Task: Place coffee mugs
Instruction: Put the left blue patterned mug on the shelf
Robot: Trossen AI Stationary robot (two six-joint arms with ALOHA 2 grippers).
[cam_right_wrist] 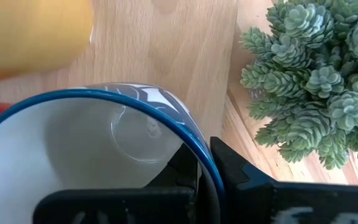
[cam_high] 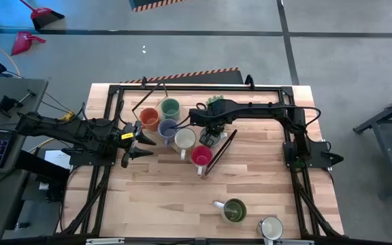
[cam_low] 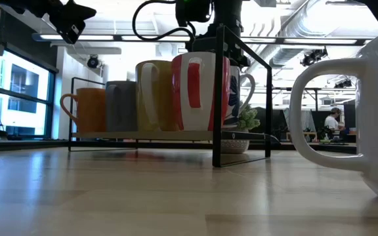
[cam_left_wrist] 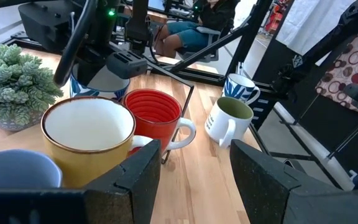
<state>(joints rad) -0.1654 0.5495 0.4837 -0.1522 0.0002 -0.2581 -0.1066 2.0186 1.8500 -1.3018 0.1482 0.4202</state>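
Observation:
Five coffee mugs stand in a row on a black wire rack: orange, green, blue-grey, yellow with a white inside and red. My right gripper points down behind the red mug, shut on a white mug with a blue pattern. My left gripper hangs open at the table's left, facing the row and holding nothing. An olive-lined mug and a white mug stand near the front edge. My right gripper grips the rim of the white and blue mug, one finger inside the cup and one outside against its wall. The fingers come from above, pointing down. The mug stays upright, mouth up; other mugs hide its base.
A spiky green potted plant stands right beside the held mug, on its far side. The rack's thin black rods run slantwise past the red mug. Bare wood lies in the middle and near left of the table.

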